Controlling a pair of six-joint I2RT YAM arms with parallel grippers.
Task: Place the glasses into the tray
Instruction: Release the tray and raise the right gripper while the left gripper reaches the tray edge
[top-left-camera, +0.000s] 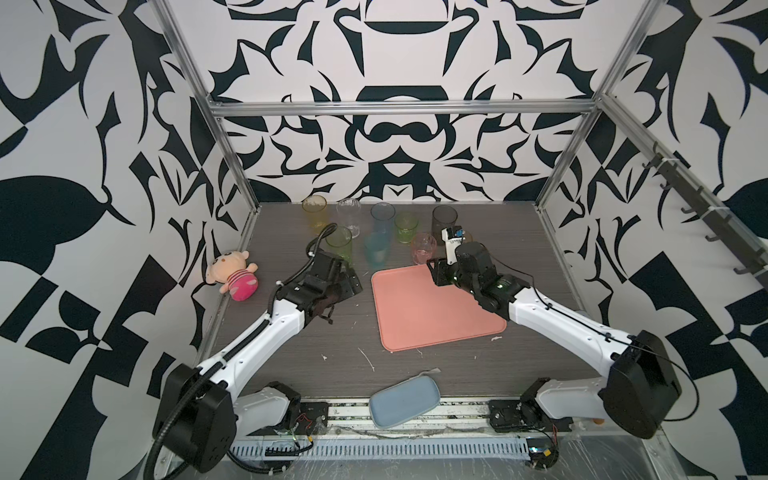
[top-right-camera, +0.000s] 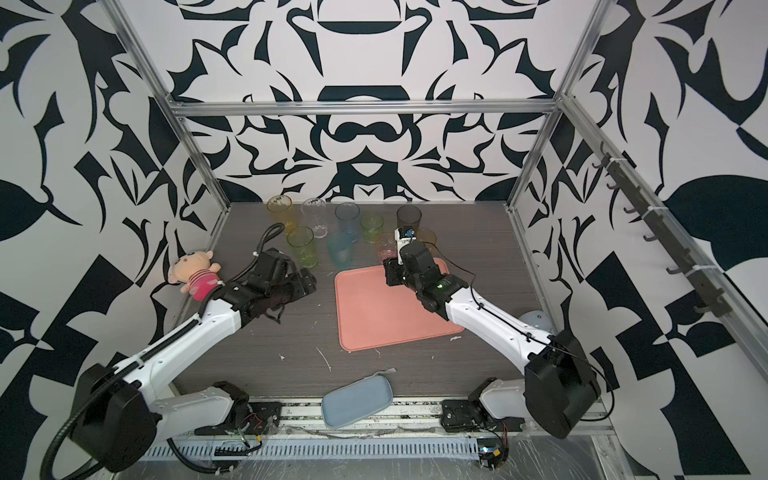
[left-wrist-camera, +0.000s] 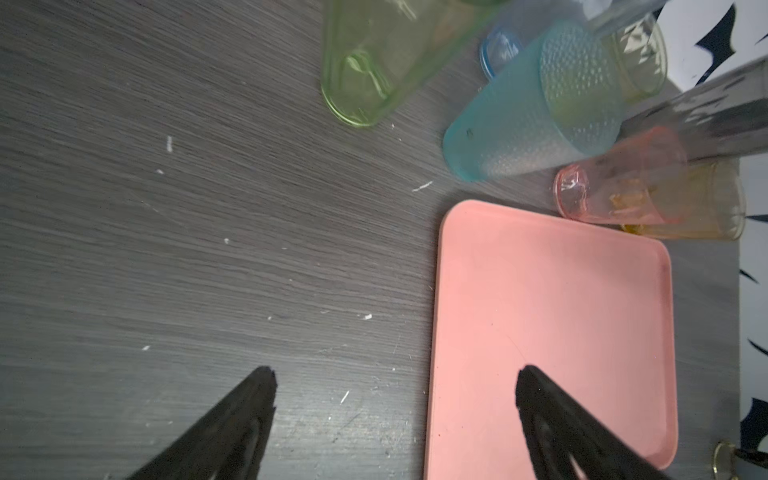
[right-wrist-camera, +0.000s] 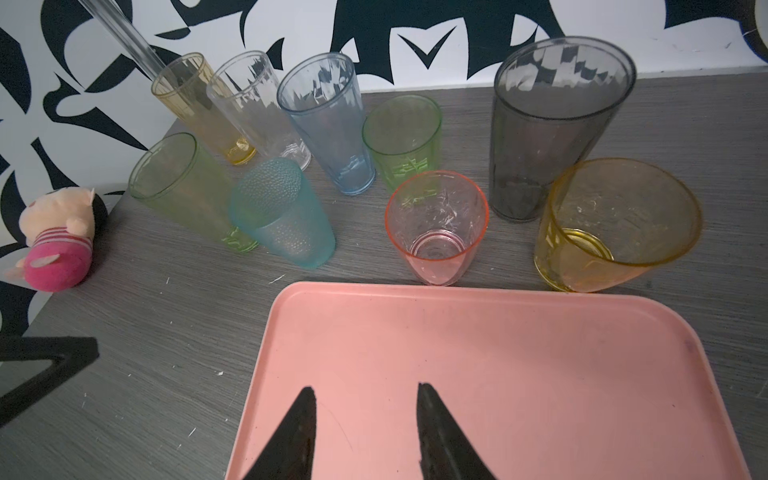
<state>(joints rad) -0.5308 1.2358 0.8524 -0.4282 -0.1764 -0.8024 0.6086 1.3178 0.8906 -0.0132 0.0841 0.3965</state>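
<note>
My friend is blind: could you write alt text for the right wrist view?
Nine tinted glasses cluster on a dark table beyond a bare pink tray. The right hand, open and holding nothing, hovers above the tray; a plush toy lies nearby.

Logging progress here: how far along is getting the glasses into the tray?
Nothing done: the flat salmon-pink rectangular tray is bare. In hand: nothing; the right hand, over the tray, and the left hand are open, empty. Left: all nine see-through drinking tumblers, standing on the dark wood-grain table.
</note>
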